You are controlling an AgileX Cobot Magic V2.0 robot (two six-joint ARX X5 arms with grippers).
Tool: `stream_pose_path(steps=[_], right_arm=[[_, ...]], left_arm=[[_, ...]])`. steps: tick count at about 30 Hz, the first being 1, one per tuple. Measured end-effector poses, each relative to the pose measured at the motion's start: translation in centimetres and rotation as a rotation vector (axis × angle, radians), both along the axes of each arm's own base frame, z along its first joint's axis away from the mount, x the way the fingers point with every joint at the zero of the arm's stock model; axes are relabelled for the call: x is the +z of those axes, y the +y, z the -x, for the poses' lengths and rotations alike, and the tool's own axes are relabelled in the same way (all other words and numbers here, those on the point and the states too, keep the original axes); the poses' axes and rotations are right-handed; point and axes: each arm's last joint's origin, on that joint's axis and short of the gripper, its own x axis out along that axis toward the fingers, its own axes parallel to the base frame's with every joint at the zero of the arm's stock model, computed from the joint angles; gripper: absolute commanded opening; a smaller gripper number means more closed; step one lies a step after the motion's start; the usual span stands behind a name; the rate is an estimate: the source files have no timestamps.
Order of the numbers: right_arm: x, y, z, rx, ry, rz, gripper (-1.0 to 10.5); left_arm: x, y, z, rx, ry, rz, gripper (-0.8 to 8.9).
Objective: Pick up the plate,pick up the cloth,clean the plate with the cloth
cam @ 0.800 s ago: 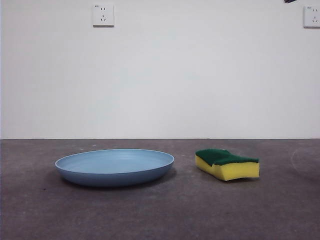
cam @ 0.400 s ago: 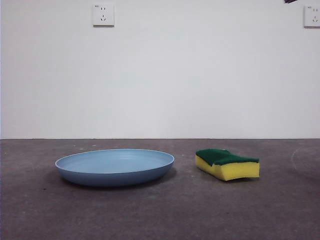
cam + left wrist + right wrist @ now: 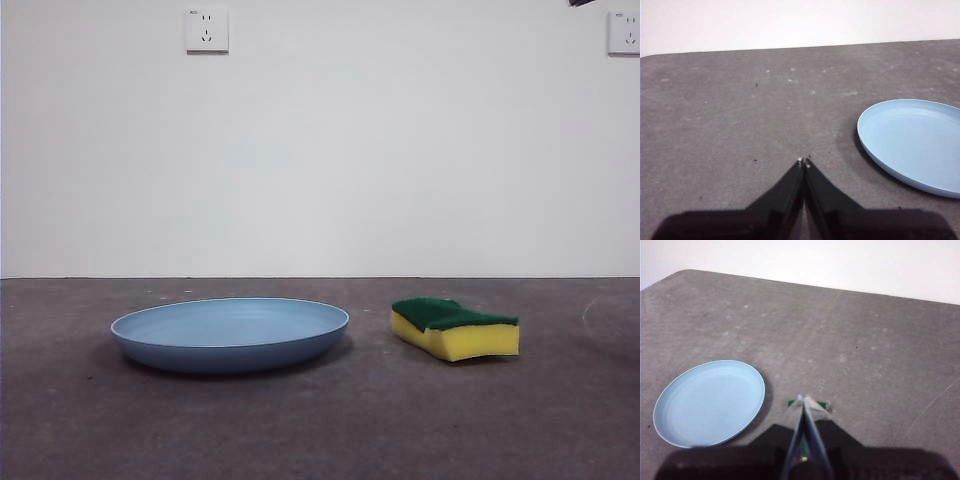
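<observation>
Nothing of my task is done yet. The light-blue plate lies flat on the grey table, and the cloth, a yellow sponge with its green face up, sits just beside it, apart. My left gripper hangs over bare table near the plate, fingers pressed together and empty. My right gripper hovers above the cloth, fingers also closed. Both pickups and the wiping remain. I can read no writing or brand.

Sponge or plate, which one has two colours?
The sponge: it is yellow foam with a dark green layer on top. The plate beside it is light blue all over, and much wider.
</observation>
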Motion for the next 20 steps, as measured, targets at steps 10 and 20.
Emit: stream_pose_path(steps=[10, 20], right_arm=[[0.1, -0.2, 0.0, -0.02, -0.016, 0.025, 0.0], [-0.3, -4.3, 0.3, -0.076, -0.125, -0.01, 0.0]], left_arm=[[0.0, 0.0, 0.0, 0.0, 0.0, 0.0, -0.03], [0.0, 0.0, 0.0, 0.0, 0.0, 0.0, -0.03]])
